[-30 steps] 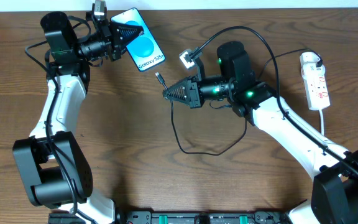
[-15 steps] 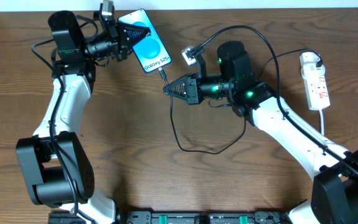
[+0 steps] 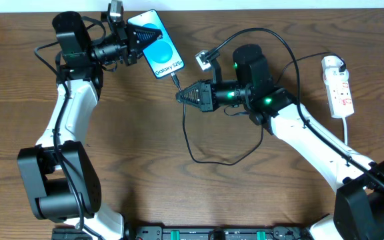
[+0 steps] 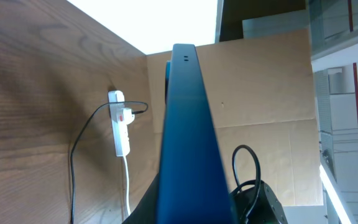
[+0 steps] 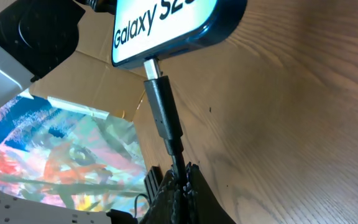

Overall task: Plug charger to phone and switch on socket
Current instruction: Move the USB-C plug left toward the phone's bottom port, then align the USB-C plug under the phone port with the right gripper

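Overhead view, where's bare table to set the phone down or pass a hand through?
Bare table lies between the left arm and the charger loop, and along the front below that loop. Crowded: around the phone and right pincer, and from there toward the socket.

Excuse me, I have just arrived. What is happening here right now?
The left gripper holds the phone by its top end. The right gripper pinches the charger just behind its connector, and the right wrist view shows the tip entered in the phone's bottom port. The charger's cable runs on to the socket at the far right, which neither arm touches.
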Action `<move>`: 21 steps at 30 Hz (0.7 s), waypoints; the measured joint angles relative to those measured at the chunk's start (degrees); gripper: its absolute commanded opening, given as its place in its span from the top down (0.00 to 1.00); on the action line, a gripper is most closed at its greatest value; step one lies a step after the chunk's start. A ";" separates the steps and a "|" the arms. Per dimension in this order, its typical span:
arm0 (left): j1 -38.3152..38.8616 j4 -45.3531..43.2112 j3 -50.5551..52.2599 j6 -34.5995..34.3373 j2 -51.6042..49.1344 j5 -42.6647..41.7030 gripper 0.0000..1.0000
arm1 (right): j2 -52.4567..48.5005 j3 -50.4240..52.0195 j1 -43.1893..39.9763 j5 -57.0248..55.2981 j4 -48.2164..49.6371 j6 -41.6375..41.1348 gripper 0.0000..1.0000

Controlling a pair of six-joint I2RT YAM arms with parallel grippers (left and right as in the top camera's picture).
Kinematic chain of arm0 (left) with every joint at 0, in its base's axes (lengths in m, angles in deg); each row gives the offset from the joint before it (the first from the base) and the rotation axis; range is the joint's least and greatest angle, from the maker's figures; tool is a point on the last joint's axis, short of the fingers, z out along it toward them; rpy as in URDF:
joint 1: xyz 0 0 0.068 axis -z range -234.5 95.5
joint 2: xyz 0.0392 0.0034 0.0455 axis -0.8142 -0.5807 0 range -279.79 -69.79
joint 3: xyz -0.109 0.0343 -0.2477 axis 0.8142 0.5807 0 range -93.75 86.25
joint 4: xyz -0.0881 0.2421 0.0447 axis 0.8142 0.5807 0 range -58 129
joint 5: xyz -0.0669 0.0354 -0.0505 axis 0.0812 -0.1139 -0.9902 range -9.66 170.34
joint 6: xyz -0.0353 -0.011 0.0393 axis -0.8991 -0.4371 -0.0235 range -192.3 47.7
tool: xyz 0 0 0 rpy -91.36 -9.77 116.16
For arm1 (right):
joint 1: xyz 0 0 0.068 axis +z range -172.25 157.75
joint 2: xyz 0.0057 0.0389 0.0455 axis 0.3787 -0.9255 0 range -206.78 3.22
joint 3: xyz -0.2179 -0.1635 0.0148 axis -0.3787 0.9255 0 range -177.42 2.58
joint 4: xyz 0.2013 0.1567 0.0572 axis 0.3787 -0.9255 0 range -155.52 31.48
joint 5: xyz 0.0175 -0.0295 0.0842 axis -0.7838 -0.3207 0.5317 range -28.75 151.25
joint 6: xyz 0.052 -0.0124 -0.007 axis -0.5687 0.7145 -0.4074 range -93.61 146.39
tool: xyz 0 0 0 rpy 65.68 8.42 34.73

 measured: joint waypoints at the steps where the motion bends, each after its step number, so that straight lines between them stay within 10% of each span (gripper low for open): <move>1: 0.00 -0.02 0.00 0.04 0.00 0.00 0.93 | 0.00 0.00 0.00 0.00 -0.02 0.00 0.99; 21: 0.00 0.00 0.00 0.48 0.00 -0.02 0.93 | 0.00 0.00 0.00 0.02 -0.94 -0.42 0.99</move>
